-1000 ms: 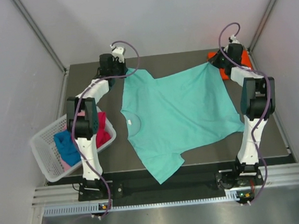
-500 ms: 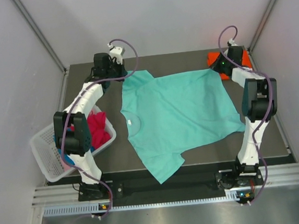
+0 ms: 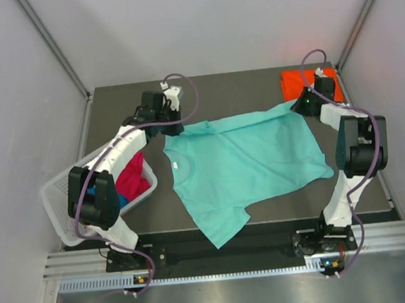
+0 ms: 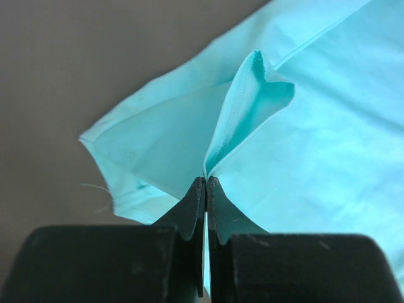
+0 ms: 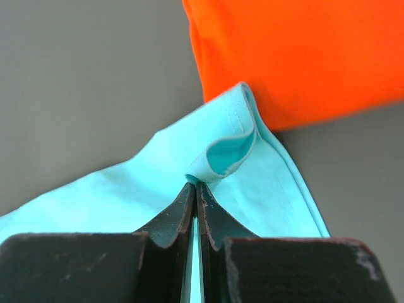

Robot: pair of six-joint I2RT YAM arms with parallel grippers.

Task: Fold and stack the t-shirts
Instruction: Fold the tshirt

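Near edge: the teal short-sleeved cloth t-shirt (image 3: 246,162) starts nearest my bases with one sleeve (image 3: 220,228) pointing at the near rim of the dark grey surface (image 3: 253,83).
Shirt body: it lies spread flat in the middle, collar (image 3: 180,165) to the left and hem to the right, so its long axis runs left to right.
Left side: the white plastic lattice basket (image 3: 61,219) sits just beside my left arm. A magenta-red cloth t-shirt (image 3: 135,175) is bunched inside it, apart from the teal one.
Left pincer (image 4: 206,183): clamped tight on a pinch of teal cloth at the far left corner, by the far sleeve. The cloth rises in a small peak from between the tips.
Right pincer (image 5: 196,186): closed the same way on the far right corner, a curl of stitched hem standing up above the tips.
Key relation: the held far edge runs between my two pincers, parallel to the long axis. All the rest of the shirt lies on the near side of both, and my arms reach in along its left and right sides.
Next move, my judgement: carry both corners toward me together, level, to lay the far half over the near half.
Far right corner: the folded bright orange cloth t-shirt (image 5: 303,57) lies just beyond my right pincer. The teal corner looks to overlap its near edge.
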